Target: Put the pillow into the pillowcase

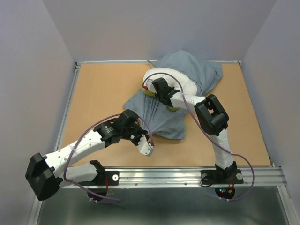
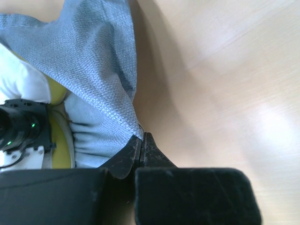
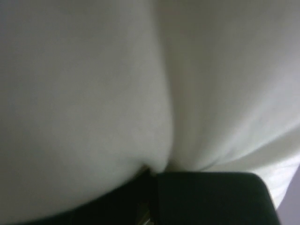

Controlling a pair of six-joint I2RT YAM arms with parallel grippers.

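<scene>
The grey-blue pillowcase (image 1: 161,117) lies crumpled across the middle and far side of the table. The white pillow (image 1: 183,85) with its yellow band (image 1: 149,92) sits partly inside it. My left gripper (image 1: 146,139) is at the near corner of the pillowcase. In the left wrist view its jaws (image 2: 142,137) are shut on the edge of the pillowcase (image 2: 93,61). My right gripper (image 1: 153,86) presses into the pillow. In the right wrist view white pillow fabric (image 3: 93,93) fills the frame and folds into the jaws (image 3: 157,171), hiding the fingertips.
The wooden tabletop (image 1: 98,93) has raised walls at the left, back and right. A metal rail (image 1: 187,176) runs along the near edge. The right arm's elbow (image 1: 212,115) stands over bare table to the right of the pillowcase. The right wrist also shows in the left wrist view (image 2: 21,126).
</scene>
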